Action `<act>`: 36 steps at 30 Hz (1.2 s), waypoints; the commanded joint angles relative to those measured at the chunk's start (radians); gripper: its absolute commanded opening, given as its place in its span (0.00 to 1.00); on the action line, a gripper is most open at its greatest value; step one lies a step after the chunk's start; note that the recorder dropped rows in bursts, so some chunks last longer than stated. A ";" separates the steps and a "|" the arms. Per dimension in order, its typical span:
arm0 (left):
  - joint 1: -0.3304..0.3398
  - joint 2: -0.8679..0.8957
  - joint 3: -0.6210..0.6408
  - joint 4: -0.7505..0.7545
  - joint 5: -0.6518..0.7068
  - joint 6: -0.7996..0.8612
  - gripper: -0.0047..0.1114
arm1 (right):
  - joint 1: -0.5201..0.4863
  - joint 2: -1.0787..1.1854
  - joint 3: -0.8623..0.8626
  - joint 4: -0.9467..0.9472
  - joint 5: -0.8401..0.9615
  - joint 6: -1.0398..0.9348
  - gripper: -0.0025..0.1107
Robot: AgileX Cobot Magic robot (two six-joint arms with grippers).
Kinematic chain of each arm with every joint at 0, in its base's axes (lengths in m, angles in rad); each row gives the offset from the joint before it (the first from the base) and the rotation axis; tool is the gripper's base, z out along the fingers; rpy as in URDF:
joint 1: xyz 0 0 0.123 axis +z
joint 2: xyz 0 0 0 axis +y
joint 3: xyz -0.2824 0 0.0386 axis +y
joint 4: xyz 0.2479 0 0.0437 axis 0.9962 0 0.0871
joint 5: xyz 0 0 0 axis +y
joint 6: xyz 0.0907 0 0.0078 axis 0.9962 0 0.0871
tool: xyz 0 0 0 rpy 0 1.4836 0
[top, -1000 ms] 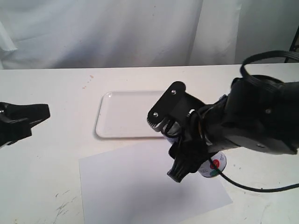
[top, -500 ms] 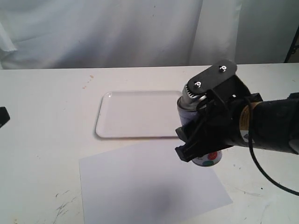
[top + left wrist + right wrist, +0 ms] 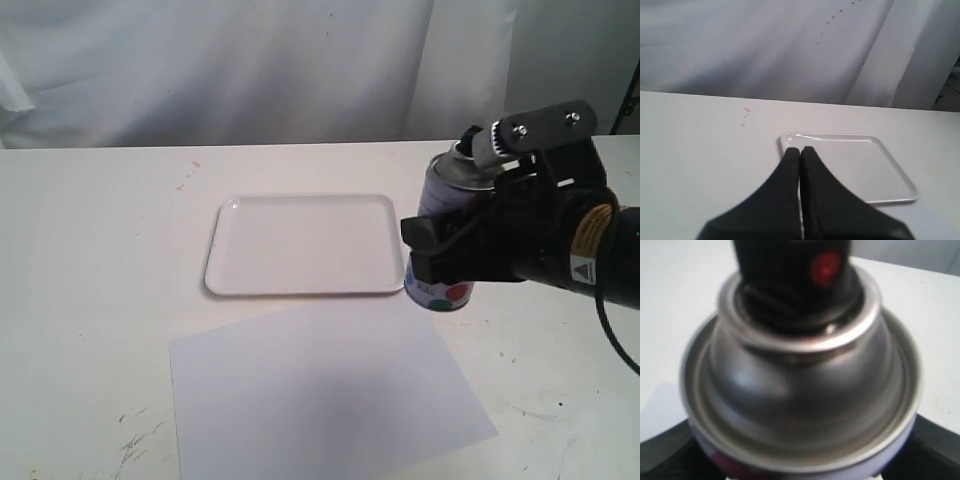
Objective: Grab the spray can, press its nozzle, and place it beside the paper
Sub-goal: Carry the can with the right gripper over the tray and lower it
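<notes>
Obs.: the right claw (image 3: 440,250) is clamped on the spray can (image 3: 438,198), its black fingers (image 3: 428,240) across the middle of the body. The can stands nearly upright, silver top leaning slightly toward the arm.

Change over the last second: the can was tilted hard and hung over the right part of the paper (image 3: 320,400). It then swung toward upright above the paper's far right corner, and is now farther back and to the right. Its dotted base is just beside the short right edge of the tray (image 3: 230,275) and just past that paper corner. We cannot tell whether the base touches the table (image 3: 100,250) yet.

The left claw (image 3: 800,154) has left the outside view. Its wrist camera shows its fingers pressed together, empty, pointing at the tray.

Nozzle (image 3: 787,275): nothing bears on it in the right wrist view.

Reading: we judge this the carrying stage, with the can on its way to a spot beside the sheet. Remaining: finish the carry, lower fully, confirm it stands steady, then open the claw. Risk: the lean could tip it on release.
</notes>
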 commanded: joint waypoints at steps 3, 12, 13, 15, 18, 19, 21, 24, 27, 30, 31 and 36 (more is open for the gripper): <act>-0.005 -0.007 0.002 0.062 -0.021 0.005 0.04 | -0.076 -0.018 -0.003 0.011 -0.161 -0.017 0.02; -0.005 -0.007 0.002 0.062 -0.019 0.001 0.04 | -0.139 0.051 -0.003 0.199 -0.348 -0.216 0.02; -0.005 -0.007 0.002 0.062 -0.017 0.001 0.04 | -0.142 0.075 -0.003 0.218 -0.389 -0.250 0.02; -0.005 -0.007 0.002 0.062 -0.017 0.001 0.04 | -0.142 0.134 -0.010 0.257 -0.463 -0.271 0.02; -0.005 -0.007 0.002 0.062 -0.017 0.001 0.04 | -0.142 0.220 -0.057 0.264 -0.491 -0.271 0.02; -0.005 -0.007 0.002 0.062 -0.017 0.001 0.04 | -0.142 0.264 -0.091 0.264 -0.491 -0.271 0.02; -0.005 -0.007 0.002 0.062 -0.007 0.001 0.04 | -0.142 0.320 -0.139 0.262 -0.491 -0.271 0.02; -0.005 -0.007 0.002 0.062 0.025 0.001 0.04 | -0.142 0.401 -0.216 0.226 -0.491 -0.271 0.02; -0.005 -0.007 0.002 0.062 0.047 0.001 0.04 | -0.142 0.487 -0.297 0.192 -0.491 -0.259 0.02; -0.005 -0.007 0.002 0.062 0.047 0.004 0.04 | -0.133 0.576 -0.384 0.163 -0.462 -0.252 0.02; -0.005 -0.007 0.002 0.062 0.047 0.004 0.04 | -0.126 0.598 -0.409 0.163 -0.439 -0.247 0.02; -0.005 -0.007 0.002 0.069 0.047 0.007 0.04 | -0.086 0.702 -0.551 0.095 -0.368 -0.233 0.02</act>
